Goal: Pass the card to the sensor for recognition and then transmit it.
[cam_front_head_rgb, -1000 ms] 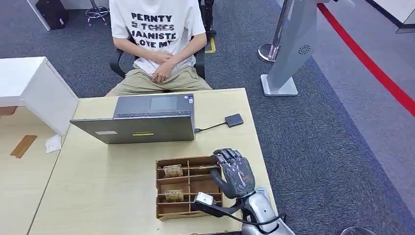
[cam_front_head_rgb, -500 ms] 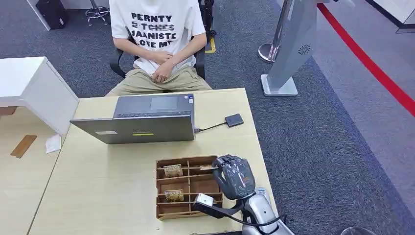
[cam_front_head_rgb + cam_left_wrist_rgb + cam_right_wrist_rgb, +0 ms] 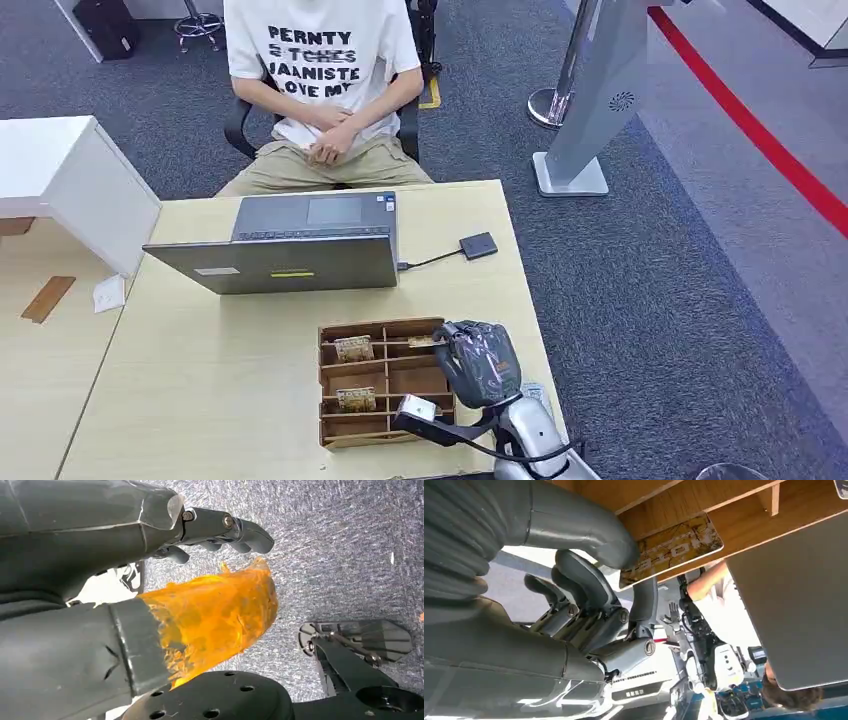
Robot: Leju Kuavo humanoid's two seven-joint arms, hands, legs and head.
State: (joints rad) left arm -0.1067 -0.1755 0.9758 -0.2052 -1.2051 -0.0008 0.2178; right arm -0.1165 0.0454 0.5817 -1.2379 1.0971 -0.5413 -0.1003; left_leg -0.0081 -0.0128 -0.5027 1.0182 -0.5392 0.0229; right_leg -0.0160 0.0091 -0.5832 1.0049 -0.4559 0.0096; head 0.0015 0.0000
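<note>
At the 9 o'clock edge of my head view sits a white box-shaped cabinet (image 3: 70, 180), and beside it the pale wooden desk (image 3: 210, 390) spreads toward 6 o'clock. My left robot hand (image 3: 150, 555) hangs over grey carpet; its dark fingers (image 3: 240, 530) are spread apart and it grasps nothing, with an orange translucent wrap on the thumb (image 3: 220, 610).

On the desk toward 12 o'clock stands a grey open laptop (image 3: 290, 245), its back to me, and behind it a person in a white printed T-shirt (image 3: 315, 60) sits on a chair. From the laptop's 3 o'clock side a cable runs to the small dark square card sensor (image 3: 479, 245), lying flat near the desk's far right corner.

Nearer me, at 6 o'clock of the laptop, lies the brown wooden compartment tray (image 3: 380, 432). Two patterned cards stand in its left column.

My right robot hand (image 3: 478, 360) is over the tray's right column, at its 3 o'clock edge. Its fingers are curled, and in the wrist view the thumb and a finger pinch the tan patterned card (image 3: 671, 550) at the tray's far right slot.
</note>
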